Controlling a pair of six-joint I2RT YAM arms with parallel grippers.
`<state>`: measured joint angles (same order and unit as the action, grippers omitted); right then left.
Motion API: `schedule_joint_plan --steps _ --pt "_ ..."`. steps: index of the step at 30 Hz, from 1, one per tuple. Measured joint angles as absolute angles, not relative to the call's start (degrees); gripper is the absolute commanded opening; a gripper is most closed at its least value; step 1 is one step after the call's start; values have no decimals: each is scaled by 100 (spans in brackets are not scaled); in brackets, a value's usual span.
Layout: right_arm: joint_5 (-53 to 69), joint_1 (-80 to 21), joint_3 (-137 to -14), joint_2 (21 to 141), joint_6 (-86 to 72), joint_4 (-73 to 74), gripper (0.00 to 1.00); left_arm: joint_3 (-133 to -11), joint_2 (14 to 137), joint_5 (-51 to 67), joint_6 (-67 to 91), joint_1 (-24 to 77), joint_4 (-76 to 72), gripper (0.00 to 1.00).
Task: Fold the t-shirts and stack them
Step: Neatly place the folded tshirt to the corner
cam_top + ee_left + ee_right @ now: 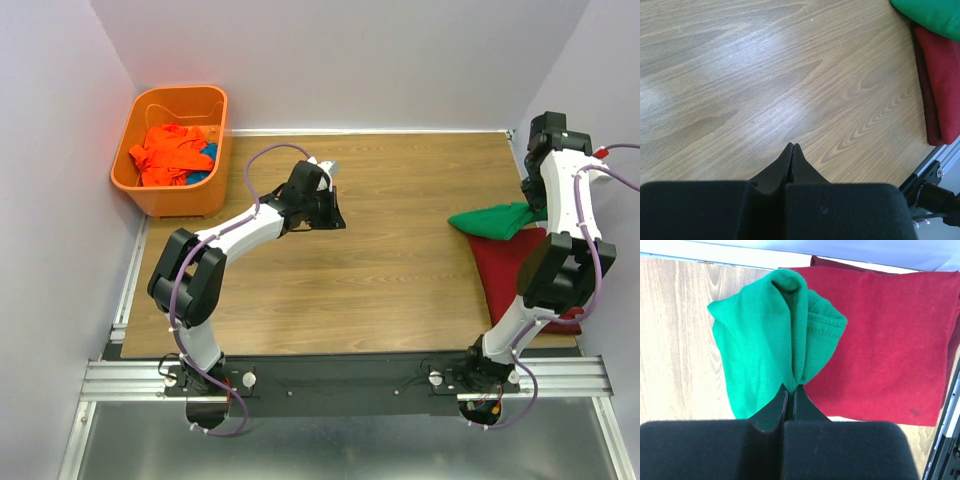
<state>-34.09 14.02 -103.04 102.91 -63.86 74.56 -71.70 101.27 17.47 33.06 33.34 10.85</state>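
At the right edge of the table, my right gripper is pinching a bunched fold of the green t-shirt, which overlaps the folded dark red t-shirt. I judge this to be the stacking step: I should lay the green squarely on the red, edges matched, and release only when the cloth lies flat. My left gripper is pressed together and empty over bare wood. The orange t-shirt waits in the basket, far left

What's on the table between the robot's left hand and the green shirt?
Nothing, only bare wooden table lies between the left hand and green shirt, seen in the top view.
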Motion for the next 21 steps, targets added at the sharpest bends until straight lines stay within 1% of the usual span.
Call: schedule_joint_plan --steps 21 --pt "-3409 1439 -10763 10239 -5920 7511 1 -7170 10123 1745 3347 3334 1085 0"
